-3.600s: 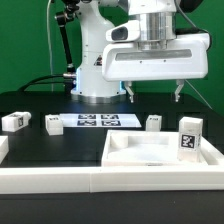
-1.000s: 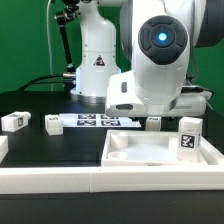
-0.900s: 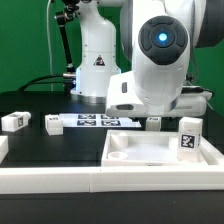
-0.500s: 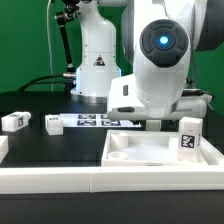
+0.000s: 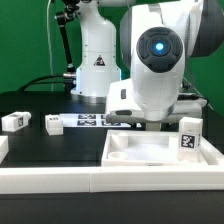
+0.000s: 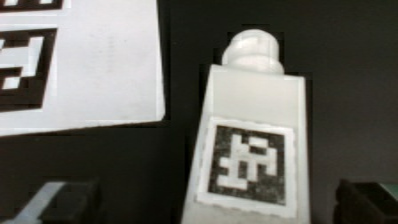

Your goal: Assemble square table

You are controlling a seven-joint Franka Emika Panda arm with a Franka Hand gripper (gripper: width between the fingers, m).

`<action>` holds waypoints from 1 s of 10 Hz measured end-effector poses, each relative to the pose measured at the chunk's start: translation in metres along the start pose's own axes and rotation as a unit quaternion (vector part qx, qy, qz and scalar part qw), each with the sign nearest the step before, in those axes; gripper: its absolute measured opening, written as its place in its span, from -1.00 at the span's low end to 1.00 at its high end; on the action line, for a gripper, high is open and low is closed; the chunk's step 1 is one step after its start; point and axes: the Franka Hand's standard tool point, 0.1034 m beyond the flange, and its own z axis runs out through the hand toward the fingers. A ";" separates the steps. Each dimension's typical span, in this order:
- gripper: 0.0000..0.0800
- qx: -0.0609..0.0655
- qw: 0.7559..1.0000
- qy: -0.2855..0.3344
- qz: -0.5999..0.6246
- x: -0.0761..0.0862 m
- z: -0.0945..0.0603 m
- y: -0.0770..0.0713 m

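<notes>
Your arm has come down from high up and now sits over the leg (image 6: 249, 130) lying just beside the marker board (image 6: 80, 70). The hand (image 6: 210, 200) is spread wide, straddling the leg with nothing pinched yet, so the pick looks next. Watch the board edge near one finger (image 6: 54, 200); the top (image 5: 150, 150) waits apart on the table (image 5: 40, 145)
</notes>
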 end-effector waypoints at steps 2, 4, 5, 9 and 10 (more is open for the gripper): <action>-0.01 0.000 1.000 0.002 0.000 0.001 -0.002 -0.001; -0.28 0.000 1.000 0.002 0.001 0.001 -0.002 -0.001; -0.28 0.000 1.000 0.002 0.000 0.001 -0.002 -0.001; -0.28 -0.010 1.000 0.004 -0.029 0.000 -0.013 0.009; -0.28 -0.005 0.999 0.003 -0.046 -0.003 -0.027 0.020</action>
